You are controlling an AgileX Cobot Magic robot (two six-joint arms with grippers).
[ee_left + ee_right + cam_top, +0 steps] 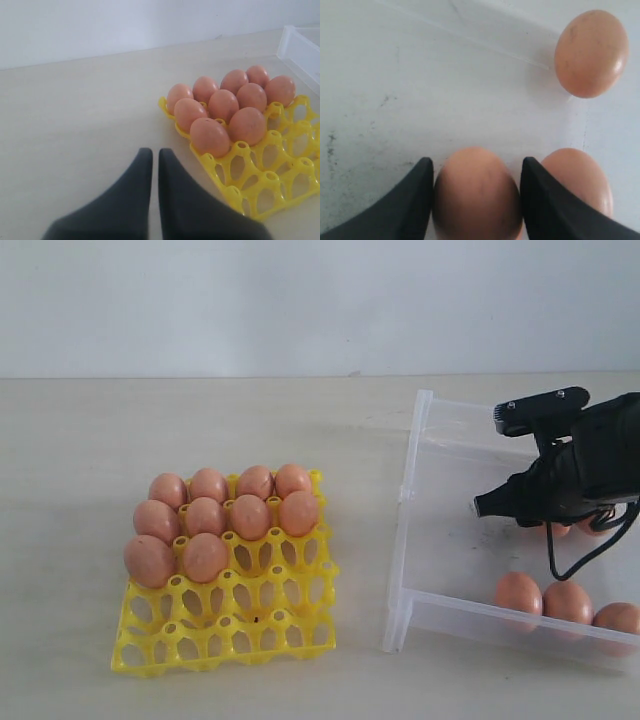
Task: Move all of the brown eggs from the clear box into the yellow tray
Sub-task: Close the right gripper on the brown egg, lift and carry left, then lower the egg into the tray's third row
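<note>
The yellow tray [250, 625] sits on the left of the table with several brown eggs [205, 515] filling its far rows; its near cups are empty. The clear box [410, 490] stands on the right, with three eggs [567, 600] along its near wall. My right gripper [476, 161] is down inside the box, its black fingers [417, 195] pressed on both sides of a brown egg [476, 200]. A second egg [580, 180] lies just beside one finger, and a third [591, 52] farther off. My left gripper [155, 151] is shut and empty beside the tray [280, 185].
The right arm's black body [570, 475] hangs over the box and hides part of its floor. The box floor [420, 90] is bare and slightly scuffed ahead of the fingers. A pale wall [300, 300] rises behind the table.
</note>
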